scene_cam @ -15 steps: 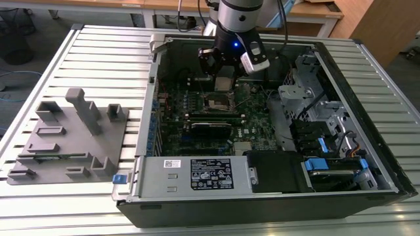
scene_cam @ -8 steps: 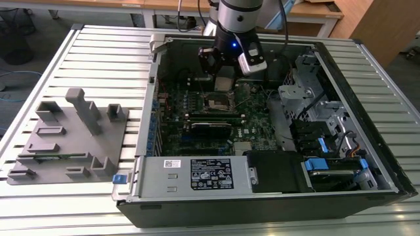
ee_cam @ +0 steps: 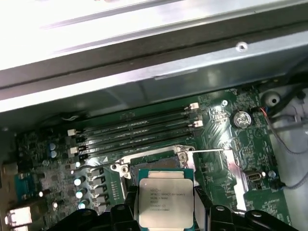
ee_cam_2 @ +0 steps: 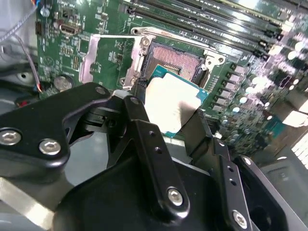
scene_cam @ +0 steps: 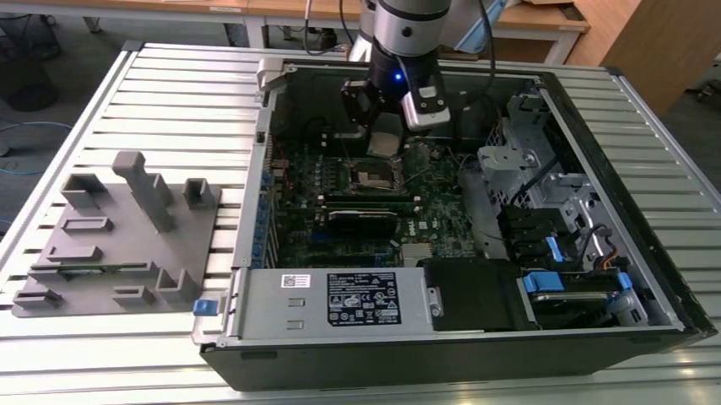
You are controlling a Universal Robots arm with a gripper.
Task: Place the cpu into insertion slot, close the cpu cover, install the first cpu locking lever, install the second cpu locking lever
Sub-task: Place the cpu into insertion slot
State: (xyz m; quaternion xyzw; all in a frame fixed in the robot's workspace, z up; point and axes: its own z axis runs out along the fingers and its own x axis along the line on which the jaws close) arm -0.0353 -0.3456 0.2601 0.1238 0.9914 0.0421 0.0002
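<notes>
My gripper [scene_cam: 386,148] hangs inside the open computer case, shut on the cpu [scene_cam: 387,142], a flat square chip with a pale metal top. In both wrist views the cpu [ee_cam_2: 174,102] [ee_cam: 165,201] sits between the black fingers [ee_cam_2: 139,126], tilted and held just above the board. The insertion slot [ee_cam_2: 176,61] [ee_cam: 159,162] [scene_cam: 374,175] lies open right beyond the chip, its pin field bare. The cpu cover [ee_cam_2: 89,60] [ee_cam: 233,166], a thin silver frame, is swung open beside the slot.
Long black memory slots [ee_cam: 134,130] run along one side of the slot. The case walls, a silver power supply [scene_cam: 327,299] and drive bays [scene_cam: 563,219] ring the board. A grey fixture [scene_cam: 113,245] sits on the slatted table at the exterior view's left.
</notes>
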